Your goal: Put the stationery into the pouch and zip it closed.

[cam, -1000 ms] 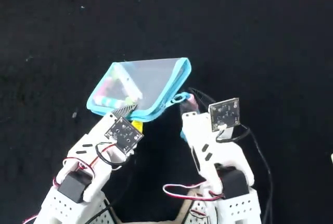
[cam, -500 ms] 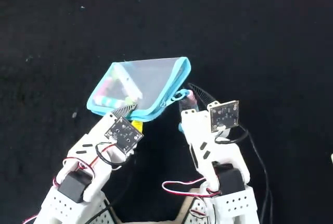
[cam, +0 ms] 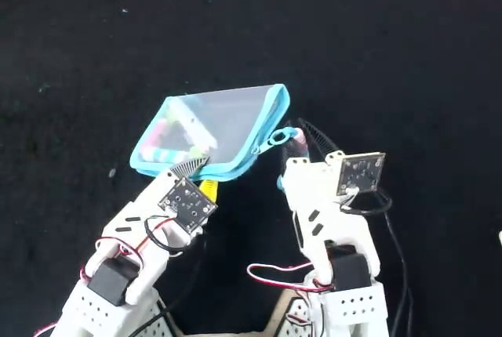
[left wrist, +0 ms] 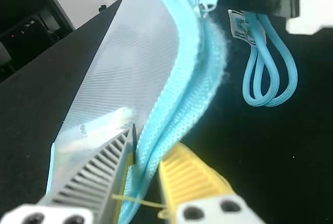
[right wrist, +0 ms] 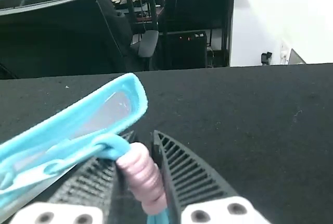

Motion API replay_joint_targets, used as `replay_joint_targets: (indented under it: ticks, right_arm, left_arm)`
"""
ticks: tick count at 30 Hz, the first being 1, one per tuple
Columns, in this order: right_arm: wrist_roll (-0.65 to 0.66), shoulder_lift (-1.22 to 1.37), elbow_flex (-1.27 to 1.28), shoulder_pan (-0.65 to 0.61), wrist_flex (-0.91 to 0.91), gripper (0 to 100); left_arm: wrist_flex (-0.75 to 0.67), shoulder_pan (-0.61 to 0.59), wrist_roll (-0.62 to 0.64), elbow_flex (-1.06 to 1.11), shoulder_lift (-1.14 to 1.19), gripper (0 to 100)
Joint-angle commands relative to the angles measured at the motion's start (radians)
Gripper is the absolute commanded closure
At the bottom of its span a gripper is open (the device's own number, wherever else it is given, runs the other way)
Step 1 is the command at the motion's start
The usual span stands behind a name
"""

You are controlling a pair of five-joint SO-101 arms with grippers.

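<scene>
Left wrist: pouch (left wrist: 130,73) btwn jaws

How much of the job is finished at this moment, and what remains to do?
Done: the stationery lies inside the pouch. In hand: the left end effector pinches the pouch's near corner, and the right end effector grips the zipper pull, which sits partway along the zip edge. Left: finishing the zip, then releasing.
</scene>
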Motion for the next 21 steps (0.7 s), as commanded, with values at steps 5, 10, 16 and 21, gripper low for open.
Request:
replay_joint_targets:
  ticks: [5,10,16,21]
  right_arm:
    - [0.133,-0.096,-0.068,-0.077,0.147,98.6]
    - [0.295,-0.097,-0.134,-0.275,0.321,94.4]
    - [0.302,-0.097,-0.168,-0.351,0.411,74.6]
    - [0.302,-0.097,-0.162,-0.385,0.405,74.4]
  left_arm:
    - [0.006,-0.001,0.002,-0.005,0.011,97]
    - [0.006,-0.001,0.002,-0.005,0.011,97]
    - [0.006,-0.002,0.000,-0.012,0.011,97]
    - [0.006,-0.002,-0.002,-0.012,0.011,97]
